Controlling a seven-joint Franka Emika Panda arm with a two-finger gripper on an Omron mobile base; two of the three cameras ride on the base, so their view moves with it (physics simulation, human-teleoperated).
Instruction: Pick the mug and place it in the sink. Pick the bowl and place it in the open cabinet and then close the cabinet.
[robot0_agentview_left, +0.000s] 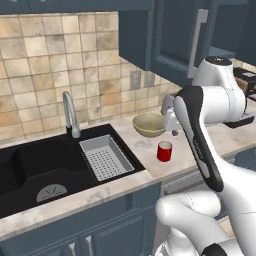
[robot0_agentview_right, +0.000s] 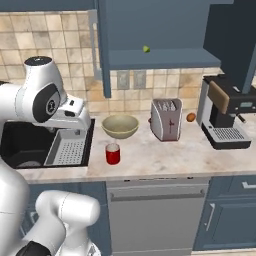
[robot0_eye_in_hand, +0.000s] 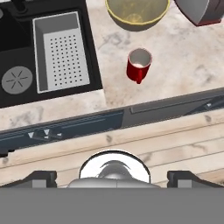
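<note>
Jaws spread wide, gripping nothing, poised high above the counter edge. Mug upright ahead of the fingertips, just short of the bowl, sink off to one side. Risk: clipping the bowl or tipping the small mug on descent.

One red mug on tabletop. One olive-tan bowl. One black sink, with one grey perforated tray, one round drain, one chrome faucet. One toaster. One coffee machine. One small orange-brown item beside toaster. One green item on open cabinet shelf. Two wall outlets.
</note>
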